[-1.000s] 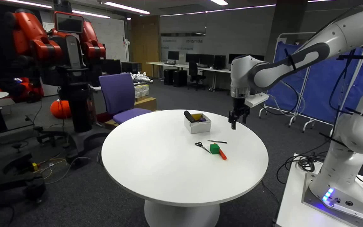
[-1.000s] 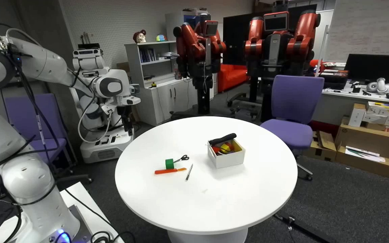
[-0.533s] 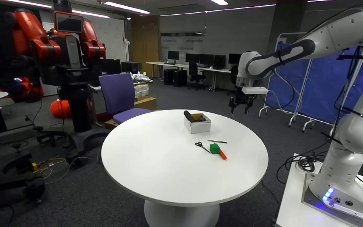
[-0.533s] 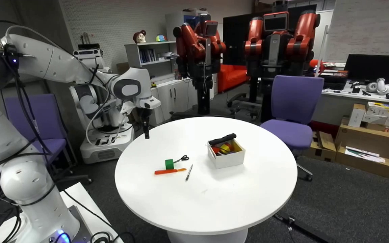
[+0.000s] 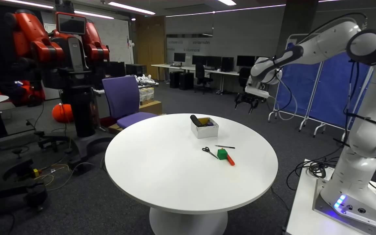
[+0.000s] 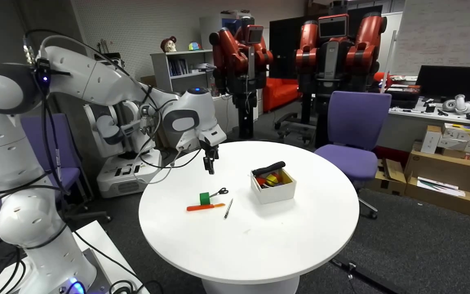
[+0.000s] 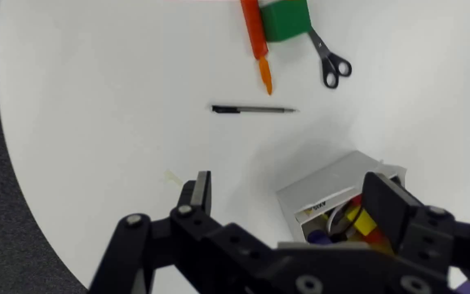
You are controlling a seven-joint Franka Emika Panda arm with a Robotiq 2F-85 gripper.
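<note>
My gripper (image 7: pixel 288 176) stands open above the table with nothing between its fingers (image 7: pixel 386 204). In the wrist view a white box (image 7: pixel 320 179) lies below and partly behind the right finger; it holds several coloured things, among them a yellow block (image 7: pixel 361 220). A black-handled thing (image 6: pixel 269 168) lies across the box in an exterior view. Apart from the gripper, a pen (image 7: pixel 255 109), a green cube (image 7: pixel 286 20), black scissors (image 7: pixel 333 67) and a red-orange knife-like tool (image 7: pixel 255 32) lie on the table. The scissors' tip and the red tool are close beside the cube.
The round white table (image 5: pixel 162 176) has its edge at the left of the wrist view. A purple chair (image 6: pixel 357 126) stands behind it, and a blue screen (image 5: pixel 321 94) is beyond the arm. Cables (image 5: pixel 321 168) lie by the robot's base.
The arm has swung inward over the table, rightward in an exterior view, and the gripper has turned and tilted. Its jaws stay open. The things on the table have not moved.
</note>
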